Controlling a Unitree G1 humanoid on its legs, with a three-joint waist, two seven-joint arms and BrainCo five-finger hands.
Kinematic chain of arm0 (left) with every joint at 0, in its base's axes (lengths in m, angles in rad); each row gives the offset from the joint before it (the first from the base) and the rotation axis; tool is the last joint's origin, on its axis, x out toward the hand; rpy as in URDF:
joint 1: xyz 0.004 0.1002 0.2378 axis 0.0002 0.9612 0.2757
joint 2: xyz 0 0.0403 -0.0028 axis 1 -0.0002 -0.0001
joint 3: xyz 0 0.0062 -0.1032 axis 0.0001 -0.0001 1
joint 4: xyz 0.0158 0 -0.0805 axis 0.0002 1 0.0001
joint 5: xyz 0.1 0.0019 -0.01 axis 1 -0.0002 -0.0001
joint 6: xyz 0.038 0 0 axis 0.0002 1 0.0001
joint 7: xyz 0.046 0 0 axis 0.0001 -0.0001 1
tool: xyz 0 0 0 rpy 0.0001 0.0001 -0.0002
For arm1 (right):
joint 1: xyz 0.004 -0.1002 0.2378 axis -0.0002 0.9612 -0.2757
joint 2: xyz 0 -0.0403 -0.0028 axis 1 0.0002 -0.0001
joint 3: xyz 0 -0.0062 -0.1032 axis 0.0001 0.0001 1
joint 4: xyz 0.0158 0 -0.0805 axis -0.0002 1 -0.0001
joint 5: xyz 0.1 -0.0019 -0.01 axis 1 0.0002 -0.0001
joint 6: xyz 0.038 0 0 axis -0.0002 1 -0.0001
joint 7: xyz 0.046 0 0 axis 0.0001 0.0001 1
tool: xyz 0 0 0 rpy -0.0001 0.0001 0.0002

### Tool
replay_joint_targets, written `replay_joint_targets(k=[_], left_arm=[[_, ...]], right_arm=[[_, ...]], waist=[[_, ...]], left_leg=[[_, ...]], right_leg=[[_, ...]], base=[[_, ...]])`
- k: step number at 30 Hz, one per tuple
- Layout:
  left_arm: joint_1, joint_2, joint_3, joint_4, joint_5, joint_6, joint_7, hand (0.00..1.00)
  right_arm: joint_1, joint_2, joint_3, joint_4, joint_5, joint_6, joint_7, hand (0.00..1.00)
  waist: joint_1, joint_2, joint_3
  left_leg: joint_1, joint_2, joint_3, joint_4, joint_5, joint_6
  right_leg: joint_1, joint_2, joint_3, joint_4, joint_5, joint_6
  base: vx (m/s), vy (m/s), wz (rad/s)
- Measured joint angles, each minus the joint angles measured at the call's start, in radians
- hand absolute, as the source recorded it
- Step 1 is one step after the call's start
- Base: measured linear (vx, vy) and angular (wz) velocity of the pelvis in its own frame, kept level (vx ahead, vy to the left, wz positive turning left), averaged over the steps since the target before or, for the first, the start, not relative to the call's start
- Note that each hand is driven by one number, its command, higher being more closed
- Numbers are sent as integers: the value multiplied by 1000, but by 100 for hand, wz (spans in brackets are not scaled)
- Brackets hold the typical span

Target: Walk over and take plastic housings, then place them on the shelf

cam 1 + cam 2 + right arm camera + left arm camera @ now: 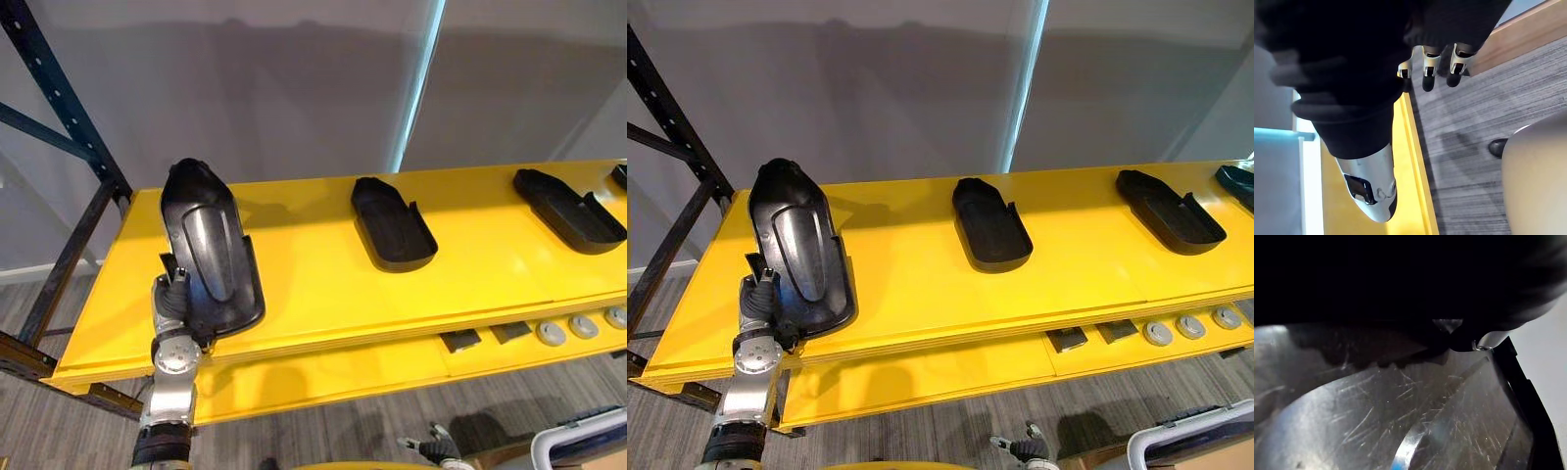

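Black plastic housing rose above the left hand, pinched at its lower edge, over the yellow shelf; right hand hung slack.

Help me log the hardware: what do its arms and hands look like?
The left arm is silver-grey with a round joint and dark ribbed cuff. The right hand has silver fingers with dark tips below a dark ribbed cover.

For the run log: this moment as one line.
left robot hand: grips housing | housing: over shelf left end | other housings: on shelf | right robot hand: idle, low
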Motion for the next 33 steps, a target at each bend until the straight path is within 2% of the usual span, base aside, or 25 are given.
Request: replay_joint_targets(k=[3,4,10,17,21,27,30,33], left_arm=[[-11,9,13,15,0,0,0,100],[-17,18,13,24,-1,0,0,0],[-79,65,21,93,-1,11,0,0],[-124,77,32,110,-17,6,7,0],[-135,77,46,126,-37,6,28,0],[-136,69,50,123,-56,7,73,0],[-134,43,48,63,-53,8,99,0],[-96,22,7,-113,6,7,130,0]], right_arm=[[-3,-8,0,0,-8,0,7,0],[-3,-11,0,0,-9,0,8,0],[-21,-20,0,32,-11,0,9,0],[-22,-25,-1,38,-11,0,9,0],[-32,-24,-1,38,-12,0,9,0],[-33,-24,-7,38,-12,0,8,0],[-31,-24,-10,38,-12,0,6,0],[-31,-23,-10,38,-11,-3,4,0]], waist=[[-3,1,1],[-3,0,1],[-6,-5,11],[-10,-7,13],[-25,-16,24],[-26,-21,29],[-23,-21,30],[-20,-18,33]], left_leg=[[0,0,0,0,0,0],[0,0,0,0,0,0],[1,-1,-1,-1,-1,0],[2,-2,-7,-1,-1,-1],[3,-2,-8,-1,-1,-1],[3,-3,-8,-1,-2,-1],[1,-3,-14,-1,-2,-1],[1,-3,-20,-1,-1,-1]], right_leg=[[0,1,2,-2,0,0],[-1,1,4,-4,0,0],[-1,2,11,-9,0,0],[-1,1,15,-14,1,-1],[0,1,16,-15,1,-1],[1,1,16,-20,2,0],[3,0,12,-20,3,0],[5,0,8,-20,3,0]], base=[[8,1,-1],[24,1,-4],[24,3,-4],[3,1,-1],[0,0,0],[0,0,0],[4,0,4],[0,0,4]])
